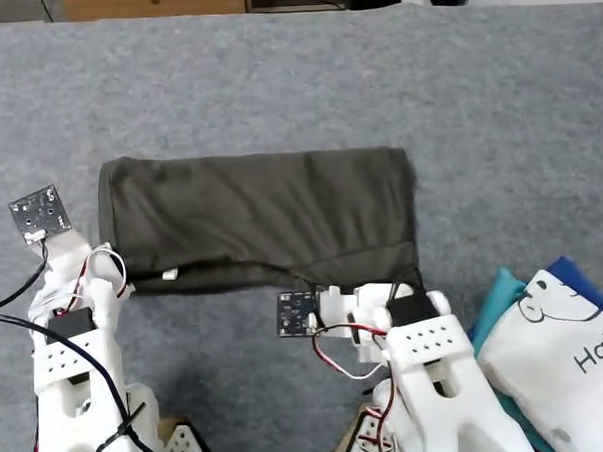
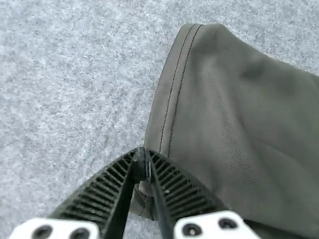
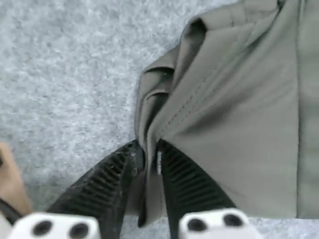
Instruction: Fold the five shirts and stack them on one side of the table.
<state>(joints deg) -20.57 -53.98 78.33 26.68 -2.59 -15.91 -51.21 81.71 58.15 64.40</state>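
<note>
1. Risk of slip at the left gripper (image 2: 144, 162): bites only the stitched hem at one near corner of the dark olive-grey shirt (image 1: 261, 216). Likely to lose that thin edge under any sharp pull or lift.
2. Risk of uneven fold: with the two grips at opposite ends of the near edge, likely to skew or sag in the middle if raised at different heights or speeds.
3. Risk of layer separation at the right gripper (image 3: 147, 151): clamps several bunched folds at once. Liable to drop an inner layer and open the folded band.
4. Risk of drag: apt to snag or rumple the underside against the grey felt-covered desk (image 1: 275, 87) if pulled low instead of lifted clear.
5. Risk to the finished pile: likely to disturb the white printed folded shirt (image 1: 548, 360), which lies over a teal folded garment (image 1: 493, 300) and a blue folded garment (image 1: 587, 277) just beside the right arm, on any wide swing to that side.
6. Left gripper state: closed to a sliver, tips meeting on the hem, a little cloth visible between the jaws.
7. Right gripper state: narrow, pinched on gathered cloth at the near right corner.
8. Shirt position: flat in a long folded band across mid-desk, near edge at both grippers.
</note>
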